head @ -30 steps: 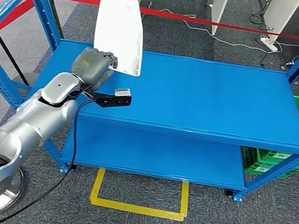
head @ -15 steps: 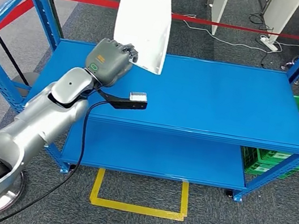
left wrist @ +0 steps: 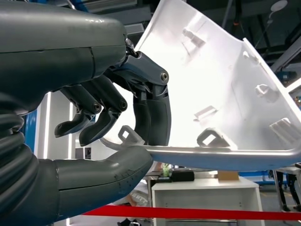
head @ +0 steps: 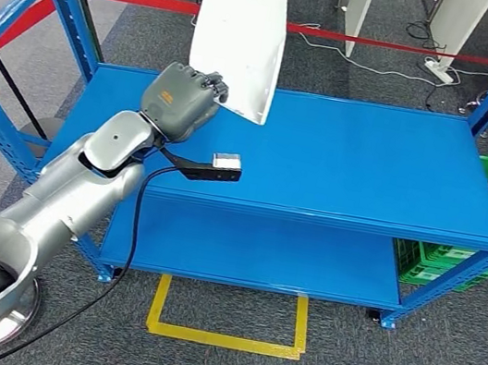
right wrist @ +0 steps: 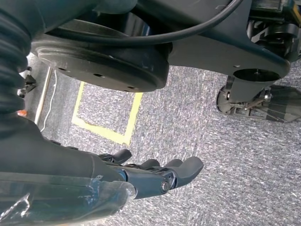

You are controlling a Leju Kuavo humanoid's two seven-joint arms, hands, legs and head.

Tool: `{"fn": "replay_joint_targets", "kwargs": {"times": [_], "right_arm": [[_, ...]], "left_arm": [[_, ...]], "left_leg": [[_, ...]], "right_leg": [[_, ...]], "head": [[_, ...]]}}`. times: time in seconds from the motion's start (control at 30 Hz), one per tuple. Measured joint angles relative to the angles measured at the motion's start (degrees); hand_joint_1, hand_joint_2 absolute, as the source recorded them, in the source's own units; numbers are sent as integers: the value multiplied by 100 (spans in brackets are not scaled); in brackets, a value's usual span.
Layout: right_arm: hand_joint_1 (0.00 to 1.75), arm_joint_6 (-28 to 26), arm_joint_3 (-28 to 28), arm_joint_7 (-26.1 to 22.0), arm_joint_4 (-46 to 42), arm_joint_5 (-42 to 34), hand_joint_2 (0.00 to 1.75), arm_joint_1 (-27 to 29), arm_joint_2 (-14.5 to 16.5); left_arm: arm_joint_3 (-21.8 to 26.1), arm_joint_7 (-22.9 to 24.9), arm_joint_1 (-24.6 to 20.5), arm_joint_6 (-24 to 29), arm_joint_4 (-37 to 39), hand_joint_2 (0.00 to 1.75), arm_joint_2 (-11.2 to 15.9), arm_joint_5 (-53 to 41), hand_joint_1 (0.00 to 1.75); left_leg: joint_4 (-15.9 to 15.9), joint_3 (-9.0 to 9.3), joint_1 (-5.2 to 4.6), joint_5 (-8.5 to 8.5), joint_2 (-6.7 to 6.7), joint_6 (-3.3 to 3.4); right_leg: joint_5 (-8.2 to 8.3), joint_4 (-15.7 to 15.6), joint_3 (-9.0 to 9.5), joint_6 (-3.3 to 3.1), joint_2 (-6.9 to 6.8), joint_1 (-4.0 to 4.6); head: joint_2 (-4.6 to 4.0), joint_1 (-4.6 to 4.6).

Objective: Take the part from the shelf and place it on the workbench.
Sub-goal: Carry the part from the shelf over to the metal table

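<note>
A: What's showing nearest, and what's getting cut off?

B: The right hand [right wrist: 156,176] is hanging over grey carpet, fingers slightly curled and close together, grasping nothing. Next out, the left hand [head: 182,102] is gripping the white part [head: 243,37] by its lower edge.

A: And the part itself?

B: It's standing nearly upright above the blue shelf [head: 371,166], clear of the top deck. It's a curved white shell with moulded clips inside; its top is running off the frame.

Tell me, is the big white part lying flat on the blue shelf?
No, the left robot hand holds the white part up, tilted above the blue shelf.
</note>
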Motion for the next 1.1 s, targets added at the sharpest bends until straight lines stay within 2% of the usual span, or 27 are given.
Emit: {"fn": "replay_joint_targets", "kwargs": {"times": [0.27,0.47,0.57,0.6,0.63,0.67,0.73,0.77,0.8,0.83,0.9,0.93,0.97,1.07,1.1], "right_arm": [[0,-10,-90,-37,0,29,175,0,0],[0,-16,-148,-39,0,40,175,1,0],[0,-26,-176,-38,0,42,175,1,0],[0,-30,-184,-38,0,42,175,1,0],[0,-34,-191,-38,0,40,175,2,-1],[0,-36,-202,-42,0,37,175,5,-1],[0,-37,-230,-61,0,27,175,7,-1],[0,-38,-243,-69,0,26,175,4,-1],[0,-40,-253,-74,0,27,175,1,-2],[0,-44,-261,-71,0,29,175,0,-4],[0,-52,-272,-66,1,36,175,4,-10],[0,-55,-274,-64,3,37,175,6,-8],[0,-55,-275,-64,4,39,175,6,-4],[0,-54,-278,-66,7,43,175,9,4],[0,-54,-279,-66,7,43,175,10,4]], "left_arm": [[-316,273,60,-9,-496,175,40,120,175],[-468,324,129,-15,-723,175,49,259,175],[-519,324,134,-16,-770,175,51,289,175],[-529,324,134,-16,-786,175,49,292,175],[-536,324,134,-18,-799,175,43,295,175],[-543,323,138,-21,-808,175,37,299,175],[-555,316,162,-32,-812,175,30,315,175],[-561,311,181,-38,-812,175,29,325,175],[-566,305,198,-43,-812,175,29,334,175],[-571,302,211,-46,-812,175,28,341,175],[-580,297,219,-48,-815,175,27,347,175],[-581,295,216,-48,-818,175,27,351,175],[-582,293,213,-47,-823,175,25,356,175],[-597,289,211,-48,-829,175,25,370,175],[-603,287,210,-49,-831,175,28,374,175]], "left_leg": [[9,-5,-7,-11,0,15],[49,-22,-27,-40,0,70],[27,-17,-20,7,7,132],[-2,-6,-4,38,16,153],[-32,2,16,62,25,170],[-52,8,35,79,34,179],[-47,-2,40,87,45,187],[-41,-10,43,90,50,184],[-32,-21,51,95,55,177],[-18,-35,65,99,57,165],[33,-72,97,98,50,108],[62,-98,102,98,44,66],[93,-119,99,104,37,23],[127,-162,90,156,28,-71],[156,-188,95,112,32,-98]], "right_leg": [[0,-6,1,10,0,-7],[-3,-11,4,64,1,-30],[14,-27,2,120,2,-39],[-33,11,-18,141,0,-33],[-155,156,-78,162,-4,-29],[-343,424,-184,183,-10,-31],[-770,1205,-464,234,-19,-50],[-888,1498,-557,257,-21,-61],[-906,1609,-563,277,-23,-71],[-809,1465,-442,300,-27,-85],[-539,717,29,366,-34,-119],[-440,392,233,362,-15,-125],[-410,203,343,339,2,-128],[-385,184,305,182,42,-115],[-361,190,274,130,39,-115]], "head": [[0,-1],[0,-2],[0,-3],[0,1],[0,9],[0,18],[0,31],[0,31],[0,32],[0,32],[0,34],[0,39],[0,45],[0,51],[0,46]]}}
